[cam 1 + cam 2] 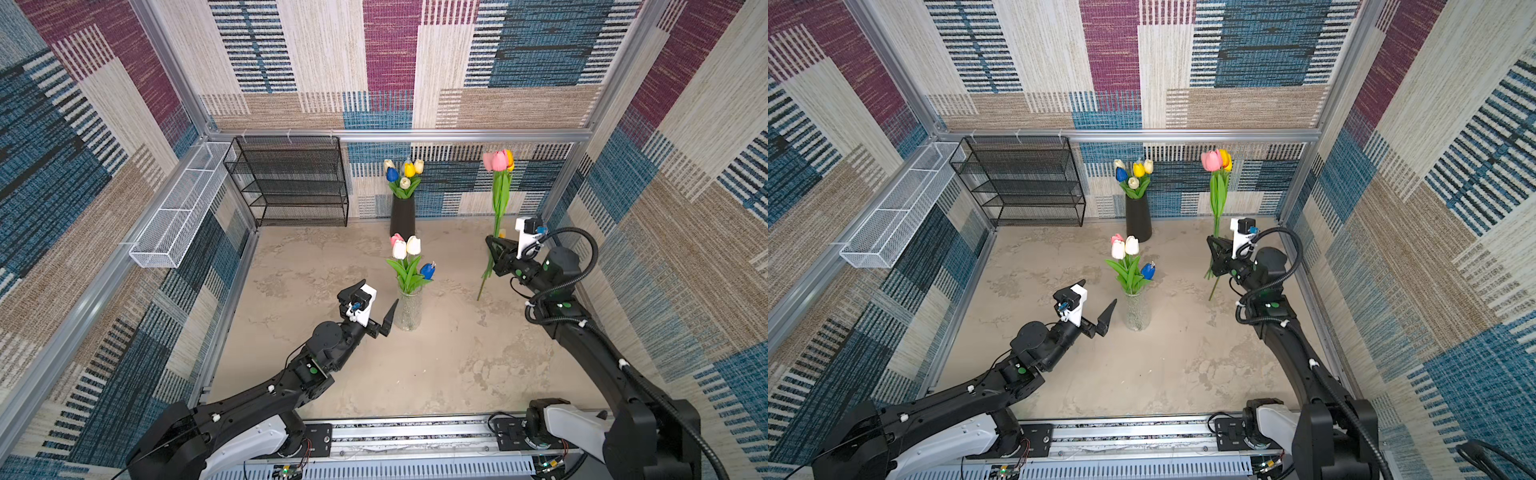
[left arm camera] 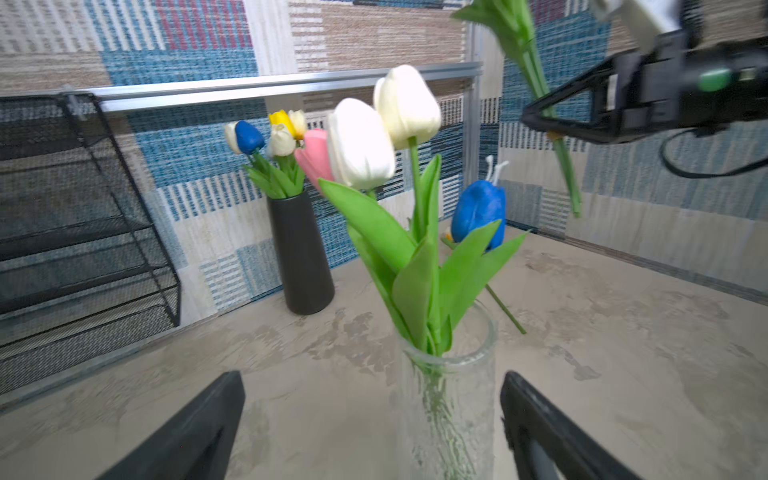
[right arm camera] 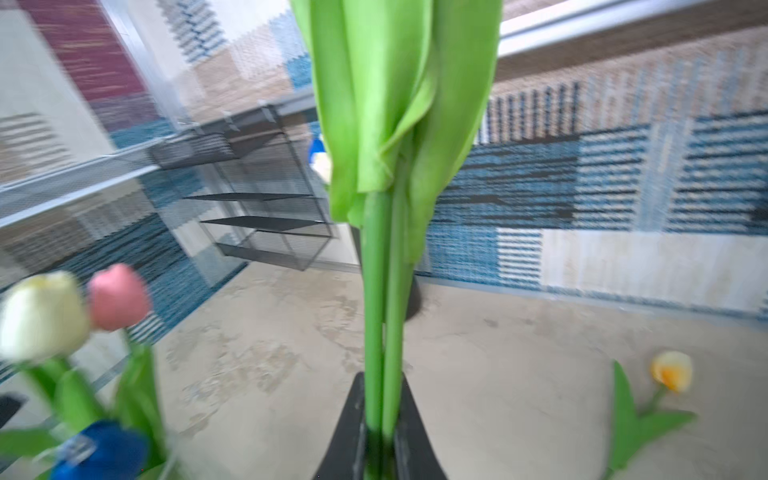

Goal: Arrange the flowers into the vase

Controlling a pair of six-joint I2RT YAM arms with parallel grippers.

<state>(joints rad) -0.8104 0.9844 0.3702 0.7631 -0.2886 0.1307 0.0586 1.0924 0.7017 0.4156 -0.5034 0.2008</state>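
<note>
1. Tulips first: the right gripper [image 1: 492, 245] is clamped shut on the stems of a tulip bunch [image 1: 500, 195], pink and orange-yellow heads on top, held upright over the far right corner of the table [image 1: 436, 365]. Stem ends hang in the air, clear of the surface.
2. Right wrist view shows it close up: green stems pinched between the black fingers [image 3: 349, 428], leaves bunched above.
3. Left gripper [image 2: 372, 376] has its jaws spread wide, sitting just beside the glass vase [image 1: 409, 309] on its left, not touching as far as I can tell.
4. Glass vase stands upright around the middle of the table with four tulips [image 1: 406, 249] in it: two white, one pink, one blue drooping off to the right.
5. Black vase [image 1: 402, 216] stands at the far edge, holding blue, yellow and cream tulips [image 1: 405, 172].
6. One yellow tulip [image 3: 671, 372] lies flat on the table toward the far right, partly hidden behind the right gripper in the top left view.
7. Black mesh rack [image 1: 291, 183] fills the far left corner; white wire basket [image 1: 178, 208] hangs along the left wall.
</note>
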